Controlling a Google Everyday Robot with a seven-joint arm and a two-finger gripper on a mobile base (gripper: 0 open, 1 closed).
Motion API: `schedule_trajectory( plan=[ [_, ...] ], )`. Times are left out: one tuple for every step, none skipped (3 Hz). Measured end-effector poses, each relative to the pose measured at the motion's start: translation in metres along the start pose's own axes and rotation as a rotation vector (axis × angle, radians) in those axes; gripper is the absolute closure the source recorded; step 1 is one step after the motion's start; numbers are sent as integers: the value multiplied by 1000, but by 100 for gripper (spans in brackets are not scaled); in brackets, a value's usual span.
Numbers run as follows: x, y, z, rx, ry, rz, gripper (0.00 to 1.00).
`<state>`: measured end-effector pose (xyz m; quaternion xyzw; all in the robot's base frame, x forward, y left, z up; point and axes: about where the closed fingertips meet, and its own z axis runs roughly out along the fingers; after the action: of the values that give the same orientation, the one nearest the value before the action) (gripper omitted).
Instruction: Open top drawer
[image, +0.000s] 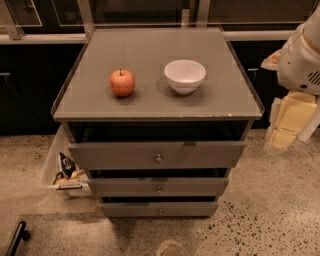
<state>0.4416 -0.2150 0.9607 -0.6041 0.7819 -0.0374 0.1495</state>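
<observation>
The top drawer is the widest of three grey drawer fronts in a grey cabinet, with a small round metal knob at its centre. Its front stands out a little from the cabinet, with a dark gap above it. Two narrower drawer fronts sit below it. My gripper, cream-coloured under a white arm, hangs to the right of the cabinet, apart from the drawer and its knob.
A red apple and a white bowl stand on the cabinet top. A clear bin with small items sits on the floor at the cabinet's left. A black object lies at bottom left. Dark cabinets line the back.
</observation>
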Motion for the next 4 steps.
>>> schedule_trajectory(
  plan=[
    [7, -1, 36, -27, 32, 0, 0],
    [15, 1, 73, -63, 22, -15, 0],
    [23, 6, 109, -87, 3, -42, 0],
    [30, 16, 137, -96, -46, -79, 0]
  ],
)
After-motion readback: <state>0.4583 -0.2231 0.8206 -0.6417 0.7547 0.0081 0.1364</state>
